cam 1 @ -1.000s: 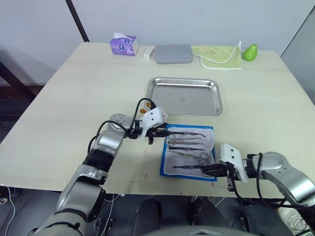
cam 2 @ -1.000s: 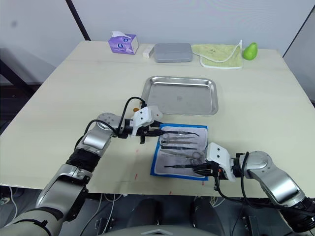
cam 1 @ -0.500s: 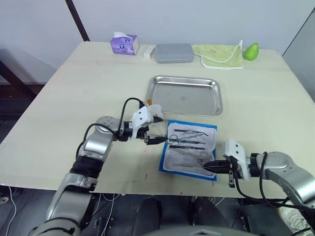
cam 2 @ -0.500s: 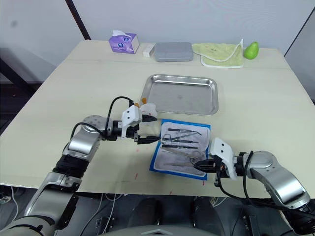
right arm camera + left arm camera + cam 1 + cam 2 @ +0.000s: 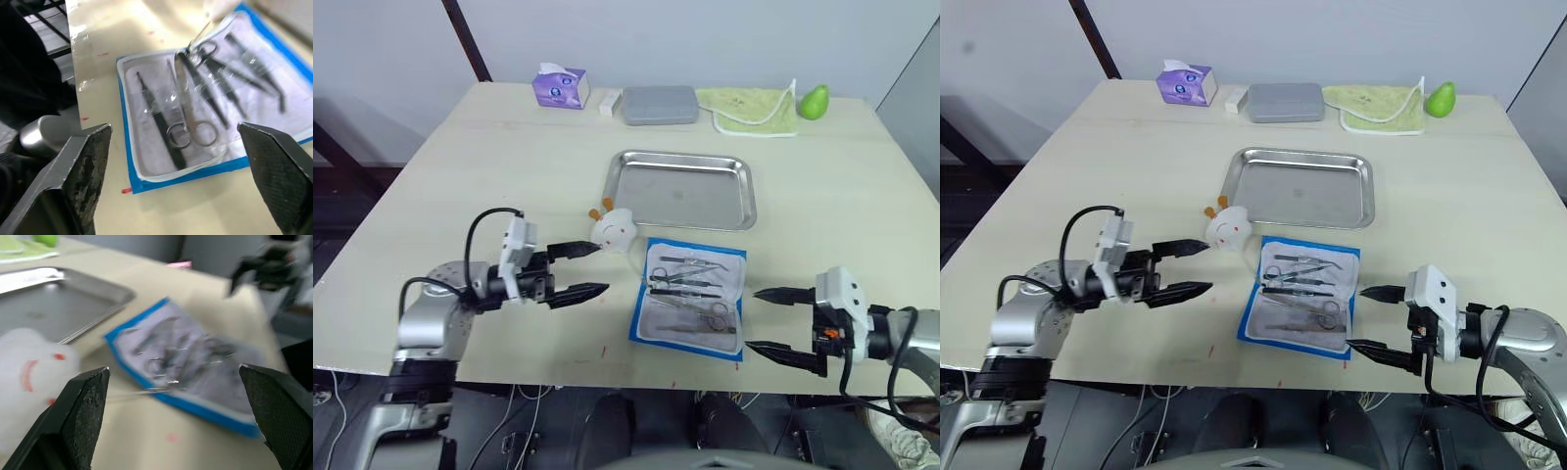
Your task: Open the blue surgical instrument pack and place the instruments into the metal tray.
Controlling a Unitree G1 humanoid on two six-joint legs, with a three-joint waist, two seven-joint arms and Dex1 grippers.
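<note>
I see the blue surgical instrument pack lying open below the metal tray, instruments inside; left gripper and right gripper flank it, fingers apart, holding nothing

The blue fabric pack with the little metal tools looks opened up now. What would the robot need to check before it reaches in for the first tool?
1. Bright-blue fabric instrument pack lying open, pale lining up: ok.
2. Slim silvery instruments exposed on the lining and none yet in the tray: ok.
3. Shiny stainless-steel tray empty and just behind the pack: ok.
4. Left gripper open, holding nothing, left of the pack: ok.
5. Right gripper open, holding nothing, right of the pack: ok.
6. Small white smiley-faced toy sitting between left gripper and tray, possibly in the way: not ok.
</note>
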